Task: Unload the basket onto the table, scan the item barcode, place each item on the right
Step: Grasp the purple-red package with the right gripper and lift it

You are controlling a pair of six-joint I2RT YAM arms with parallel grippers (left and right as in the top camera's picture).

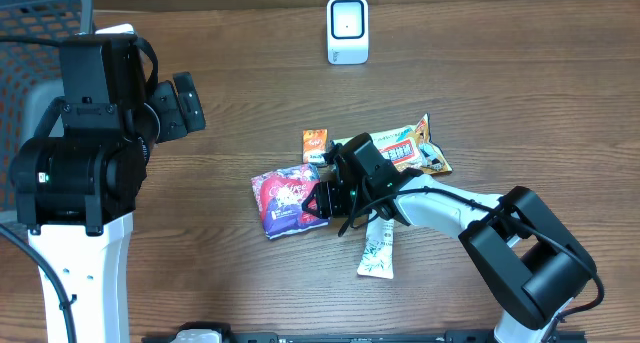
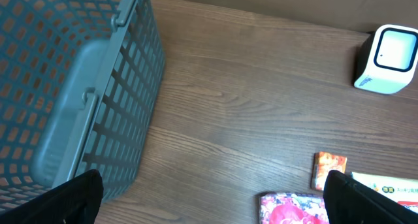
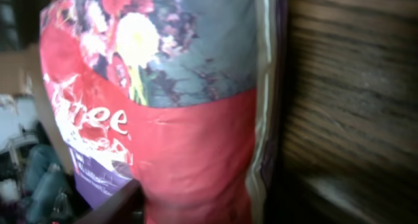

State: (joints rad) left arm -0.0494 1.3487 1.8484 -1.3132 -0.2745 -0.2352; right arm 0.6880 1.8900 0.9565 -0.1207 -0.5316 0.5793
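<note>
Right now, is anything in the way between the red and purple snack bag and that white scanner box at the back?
Only a small orange sachet lies flat roughly between the red and purple snack bag and the white scanner box. Nothing tall stands there; lifted, the bag would likely pass over it.

Close-up red floral packet [image 3: 189, 152] against wooden tabletop [image 3: 353, 87]

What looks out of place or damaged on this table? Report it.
Nothing stands out. The red pouch, small orange packet, snack bag and white sachet lie at mixed angles, but none looks torn or spilled. The scanner stands upright.
</note>
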